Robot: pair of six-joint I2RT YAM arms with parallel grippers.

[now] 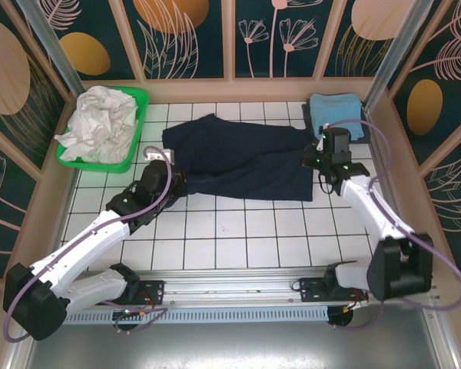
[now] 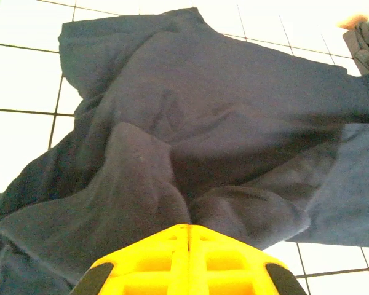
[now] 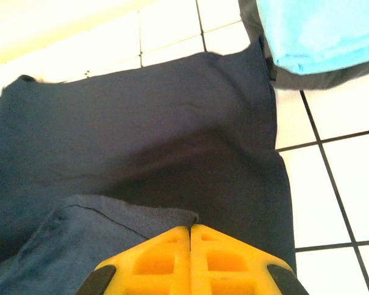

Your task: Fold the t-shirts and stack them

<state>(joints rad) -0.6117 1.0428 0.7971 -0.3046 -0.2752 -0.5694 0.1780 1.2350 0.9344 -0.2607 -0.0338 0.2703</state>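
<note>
Right now you're pinching the navy shirt (image 1: 238,157) at both ends, and it's lying spread across the middle of the tabletop (image 1: 238,238). Your left claw (image 2: 189,236) is closed tight on bunched cloth at the shirt's left edge, with fabric puckering up toward the tips. Your right claw (image 3: 190,236) is closed tight too, gripping a turned-over flap of hem at the right edge. You're probably holding opposite sides so you can carry the cloth over evenly for a fold, without it dragging lopsided. The light blue shirt (image 1: 334,111) is sitting folded in the far right corner, just beside the navy one's right edge, so that's looking like the stack spot. The white shirt (image 1: 100,123) is waiting crumpled in the green basket (image 1: 138,100), far left. The fold is looking barely begun.
</note>
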